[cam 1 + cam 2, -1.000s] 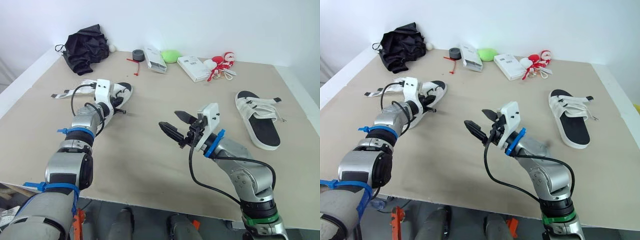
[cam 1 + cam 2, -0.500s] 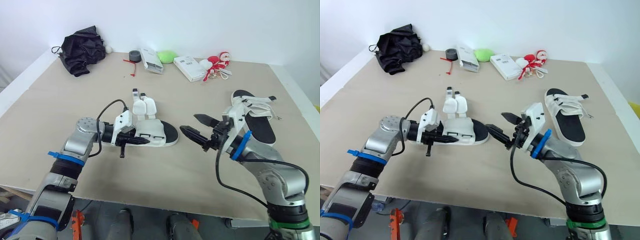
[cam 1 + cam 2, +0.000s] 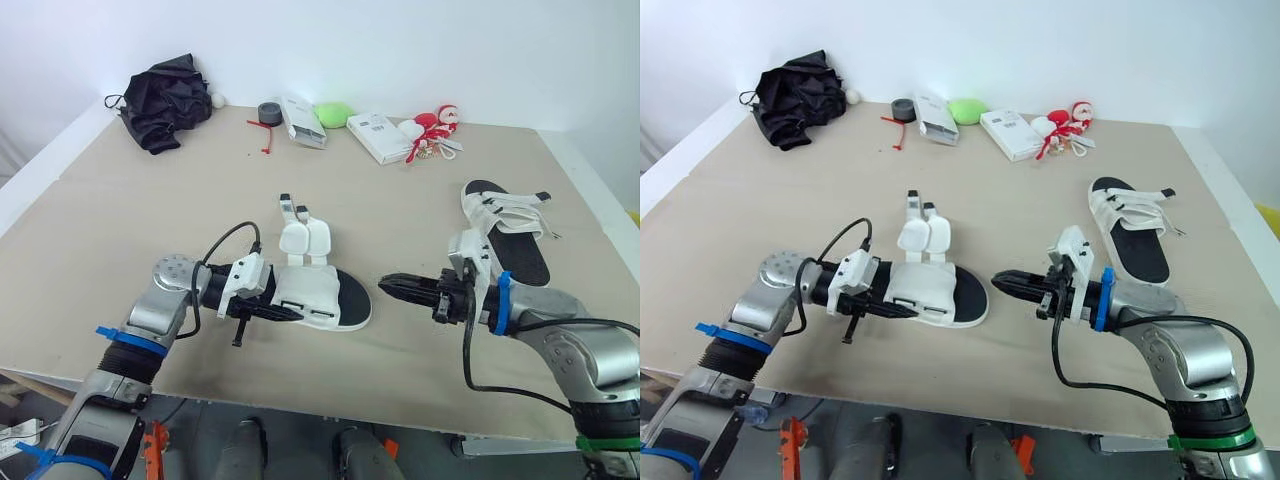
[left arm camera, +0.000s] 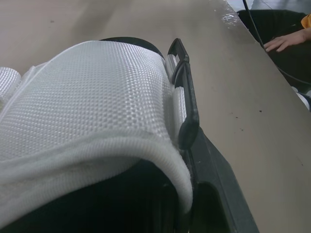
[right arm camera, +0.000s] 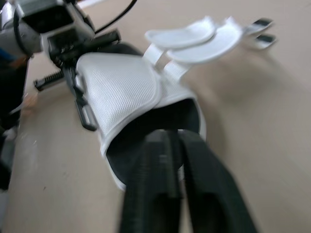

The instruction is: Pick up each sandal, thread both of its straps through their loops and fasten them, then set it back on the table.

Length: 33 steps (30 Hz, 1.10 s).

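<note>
Two sandals lie on the table (image 3: pixel 120 230). From 9 o'clock, the left gripper (image 3: pixel 268 311) is clamped on the near side of the open sandal (image 3: pixel 320 298). This shoe sits flat just short of the table's middle, toward 6 o'clock, with its toe pointing to 3 o'clock. Its two straps (image 3: pixel 305 238) are undone and flop toward 12 o'clock. Near the toe, the right gripper (image 3: pixel 390 286) points to 9 o'clock, fingers pressed together, holding nothing. The second sandal (image 3: pixel 515 250) lies at 3 o'clock, its near edge partly covered by the right wrist. Along the 12 o'clock edge are one black cloth (image 3: pixel 165 88), one tape roll (image 3: pixel 269 112), a white box (image 3: pixel 303 120), one green lump (image 3: pixel 334 113), a second white box (image 3: pixel 380 136) and some red and white toys (image 3: pixel 435 127)
</note>
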Each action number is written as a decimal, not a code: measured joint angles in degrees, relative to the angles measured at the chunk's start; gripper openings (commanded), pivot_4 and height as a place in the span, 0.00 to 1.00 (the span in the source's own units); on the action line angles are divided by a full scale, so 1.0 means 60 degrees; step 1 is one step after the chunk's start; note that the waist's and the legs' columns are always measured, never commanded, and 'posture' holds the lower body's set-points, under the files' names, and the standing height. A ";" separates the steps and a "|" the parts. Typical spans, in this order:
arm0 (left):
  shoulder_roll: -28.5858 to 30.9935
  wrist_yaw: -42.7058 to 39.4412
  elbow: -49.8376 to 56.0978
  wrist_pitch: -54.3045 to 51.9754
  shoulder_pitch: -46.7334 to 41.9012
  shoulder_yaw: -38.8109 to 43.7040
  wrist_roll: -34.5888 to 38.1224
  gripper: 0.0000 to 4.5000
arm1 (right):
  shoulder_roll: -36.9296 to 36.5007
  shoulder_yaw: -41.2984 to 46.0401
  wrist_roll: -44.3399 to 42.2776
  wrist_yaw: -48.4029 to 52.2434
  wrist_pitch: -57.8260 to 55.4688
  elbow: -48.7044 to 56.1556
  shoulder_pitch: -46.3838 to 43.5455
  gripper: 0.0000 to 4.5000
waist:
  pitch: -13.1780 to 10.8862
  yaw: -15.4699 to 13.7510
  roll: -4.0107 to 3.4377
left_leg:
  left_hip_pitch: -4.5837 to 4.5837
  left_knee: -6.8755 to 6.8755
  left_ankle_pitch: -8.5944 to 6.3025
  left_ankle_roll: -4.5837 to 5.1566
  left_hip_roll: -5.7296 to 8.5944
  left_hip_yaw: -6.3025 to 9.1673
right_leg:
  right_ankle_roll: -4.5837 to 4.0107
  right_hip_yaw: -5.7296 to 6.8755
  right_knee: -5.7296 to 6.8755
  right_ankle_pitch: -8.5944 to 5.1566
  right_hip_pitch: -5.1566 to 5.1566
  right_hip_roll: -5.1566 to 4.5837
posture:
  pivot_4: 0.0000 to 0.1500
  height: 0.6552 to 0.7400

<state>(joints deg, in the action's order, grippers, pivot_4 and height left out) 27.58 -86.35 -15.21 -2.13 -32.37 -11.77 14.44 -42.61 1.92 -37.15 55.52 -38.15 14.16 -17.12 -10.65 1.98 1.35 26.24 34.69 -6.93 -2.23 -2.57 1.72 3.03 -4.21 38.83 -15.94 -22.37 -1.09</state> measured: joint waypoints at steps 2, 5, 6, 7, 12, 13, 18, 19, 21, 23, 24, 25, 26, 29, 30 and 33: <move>-0.0183 0.0047 -0.0141 0.0188 -0.0009 0.0010 -0.0002 0.00 | -0.0018 -0.0455 0.0294 0.0404 0.0117 -0.0449 -0.0353 0.04 | 0.0002 -0.0015 -0.0004 | -0.0004 0.0010 0.0000 0.0000 0.0001 -0.0001 | 0.0020 0.0000 0.0000 -0.0011 0.0007 -0.0001 | 1.00 0.98; -0.0424 0.0102 -0.0451 0.0488 -0.0105 0.0026 -0.0038 0.00 | 0.0027 -0.1115 0.0723 0.0927 0.0335 -0.0975 -0.0750 0.04 | 0.0008 -0.0064 -0.0014 | -0.0004 0.0021 0.0000 0.0000 0.0003 -0.0001 | 0.0026 0.0000 0.0003 -0.0012 0.0012 -0.0002 | 1.00 0.98; -0.0486 0.0099 -0.0606 0.0592 -0.0184 0.0024 -0.0070 0.00 | 0.0117 -0.1243 0.0862 0.0972 0.0397 -0.1138 -0.0881 0.04 | 0.0009 -0.0085 -0.0016 | -0.0004 0.0029 0.0000 0.0000 0.0003 -0.0001 | 0.0027 0.0000 0.0006 -0.0010 0.0012 -0.0001 | 1.00 0.98; -0.0550 0.0108 -0.0706 0.0664 -0.0230 0.0025 -0.0089 0.00 | 0.0147 -0.1358 0.0975 0.0992 0.0431 -0.1231 -0.0973 0.04 | 0.0012 -0.0095 -0.0020 | -0.0004 0.0031 0.0000 0.0000 0.0004 -0.0002 | 0.0028 -0.0001 0.0007 -0.0010 0.0014 -0.0003 | 1.00 0.98; -0.0888 0.0134 -0.1657 0.1185 -0.0747 -0.0014 -0.0293 0.00 | 0.0315 -0.2027 0.1788 0.1430 0.0848 -0.2410 -0.1800 0.04 | 0.0014 -0.0128 -0.0026 | -0.0006 0.0049 0.0024 0.0021 0.0004 -0.0012 | 0.0029 0.0000 0.0009 0.0017 0.0022 -0.0006 | 1.00 0.98; -0.0937 0.0117 -0.1795 0.1241 -0.0819 -0.0014 -0.0331 0.00 | 0.0373 -0.2131 0.1920 0.1568 0.0956 -0.2639 -0.1958 0.04 | 0.0015 -0.0128 -0.0027 | -0.0007 0.0049 0.0031 0.0025 0.0004 -0.0012 | 0.0027 0.0000 0.0009 0.0021 0.0022 -0.0006 | 1.00 0.98; -0.1036 -0.0042 -0.2055 0.1444 -0.0928 -0.0022 -0.0381 0.00 | 0.0905 -0.2492 0.2256 0.1967 0.1176 -0.3364 -0.2513 0.04 | 0.0017 -0.0121 -0.0031 | -0.0008 0.0049 0.0057 0.0028 0.0001 -0.0020 | -0.0010 0.0000 0.0009 0.0032 0.0018 -0.0009 | 1.00 0.98; -0.1055 -0.0060 -0.2080 0.1475 -0.0933 -0.0025 -0.0404 0.00 | 0.1067 -0.2587 0.2333 0.2015 0.1203 -0.3468 -0.2643 0.04 | 0.0019 -0.0117 -0.0034 | -0.0008 0.0049 0.0060 0.0028 0.0001 -0.0023 | -0.0008 -0.0001 0.0009 0.0034 0.0017 -0.0010 | 1.00 0.98; -0.1093 -0.0085 -0.2102 0.1576 -0.0935 -0.0028 -0.0439 0.00 | 0.1347 -0.2650 0.2411 0.2082 0.1222 -0.3624 -0.2809 0.04 | 0.0019 -0.0127 -0.0034 | -0.0007 0.0049 0.0061 0.0028 0.0001 -0.0022 | 0.0012 0.0000 0.0010 0.0044 0.0018 -0.0011 | 1.00 0.98; -0.1115 -0.0122 -0.2134 0.1635 -0.0936 -0.0024 -0.0446 0.00 | 0.1616 -0.2674 0.2490 0.2144 0.1206 -0.3857 -0.2963 0.04 | 0.0020 -0.0131 -0.0035 | -0.0006 0.0049 0.0062 0.0028 0.0002 -0.0023 | 0.0035 0.0000 0.0010 0.0054 0.0020 -0.0013 | 1.00 0.98; -0.1117 -0.0131 -0.2140 0.1640 -0.0937 -0.0023 -0.0449 0.00 | 0.1717 -0.2679 0.2521 0.2151 0.1199 -0.3964 -0.3011 0.04 | 0.0021 -0.0130 -0.0036 | -0.0006 0.0049 0.0062 0.0028 0.0002 -0.0023 | 0.0036 0.0000 0.0010 0.0054 0.0020 -0.0013 | 1.00 0.98; -0.1117 -0.0132 -0.2143 0.1641 -0.0938 -0.0021 -0.0453 0.00 | 0.1775 -0.2680 0.2551 0.2162 0.1196 -0.4035 -0.3037 0.04 | 0.0021 -0.0130 -0.0036 | -0.0007 0.0049 0.0062 0.0028 0.0002 -0.0024 | 0.0037 0.0000 0.0010 0.0056 0.0019 -0.0013 | 1.00 0.98; -0.1117 -0.0129 -0.2149 0.1643 -0.0938 -0.0019 -0.0462 0.00 | 0.1809 -0.2680 0.2585 0.2181 0.1195 -0.4101 -0.3058 0.04 | 0.0022 -0.0129 -0.0038 | -0.0007 0.0048 0.0062 0.0028 0.0000 -0.0023 | 0.0036 0.0000 0.0010 0.0057 0.0019 -0.0011 | 1.00 0.98; -0.1115 -0.0112 -0.2156 0.1654 -0.0937 -0.0017 -0.0501 0.00 | 0.1841 -0.2726 0.2791 0.2214 0.1222 -0.4105 -0.3057 0.04 | 0.0029 -0.0128 -0.0048 | -0.0009 0.0048 0.0062 0.0027 -0.0003 -0.0023 | 0.0032 0.0001 0.0012 0.0058 0.0016 -0.0008 | 1.00 0.98; -0.1116 -0.0103 -0.2156 0.1654 -0.0936 -0.0019 -0.0509 0.00 | 0.1841 -0.2758 0.2878 0.2215 0.1257 -0.4113 -0.3056 0.04 | 0.0034 -0.0127 -0.0051 | -0.0010 0.0048 0.0061 0.0027 -0.0003 -0.0024 | 0.0032 0.0001 0.0012 0.0058 0.0016 -0.0009 | 1.00 0.98; -0.1121 -0.0038 -0.2157 0.1654 -0.0880 -0.0022 -0.0533 0.00 | 0.1869 -0.2952 0.3170 0.2151 0.1480 -0.4292 -0.3074 0.04 | 0.0084 -0.0118 -0.0052 | -0.0018 0.0047 0.0061 0.0027 -0.0004 -0.0029 | 0.0028 0.0001 0.0012 0.0053 0.0021 -0.0010 | 1.00 0.98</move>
<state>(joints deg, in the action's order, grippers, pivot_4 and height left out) 20.85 -86.57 -28.16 7.79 -37.64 -11.90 11.24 -31.40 -15.79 -18.13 68.42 -29.27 -11.59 -35.57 -10.14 1.28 1.03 26.13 34.97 -6.57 -2.07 -2.59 1.55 3.20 -4.20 38.90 -15.62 -22.24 -1.15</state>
